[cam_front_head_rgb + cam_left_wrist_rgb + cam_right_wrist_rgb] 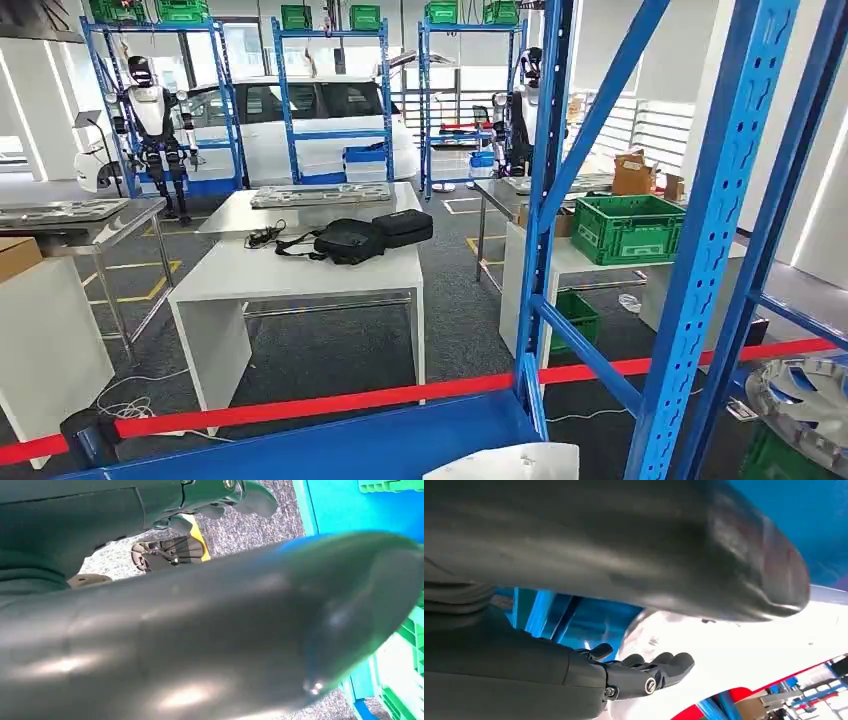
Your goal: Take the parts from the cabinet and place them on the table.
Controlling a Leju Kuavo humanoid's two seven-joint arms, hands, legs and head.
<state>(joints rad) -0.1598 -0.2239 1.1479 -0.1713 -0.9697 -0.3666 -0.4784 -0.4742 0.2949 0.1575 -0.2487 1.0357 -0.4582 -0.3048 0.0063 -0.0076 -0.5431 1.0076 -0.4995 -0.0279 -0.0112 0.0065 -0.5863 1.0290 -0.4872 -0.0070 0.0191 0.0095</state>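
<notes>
Overall, head view looks through the blue steel cabinet frame (pixel 706 225) to a white rectangular table (pixel 300 272) carrying a black fabric bag (pixel 350 241), with a red barrier tape (pixel 330 403) across. A pale flat metal part (pixel 510 463) shows low down on the blue shelf, a silver round metal part (pixel 815 395) sits at the right edge, and a green plastic crate (pixel 627 227) stands beyond.

Right wrist view: right hand (pixel 644 672) with fingers (pixel 674 662) extended and slightly apart, holding nothing; the pale part (pixel 734 650) lies just beyond the fingertips, contact unclear.

Left wrist view: left hand (pixel 235 495) above grey carpet, fingers loosely curled, nothing in them; whether apart or closed, cannot tell. Green crate (pixel 400 665) beside the blue shelf.
</notes>
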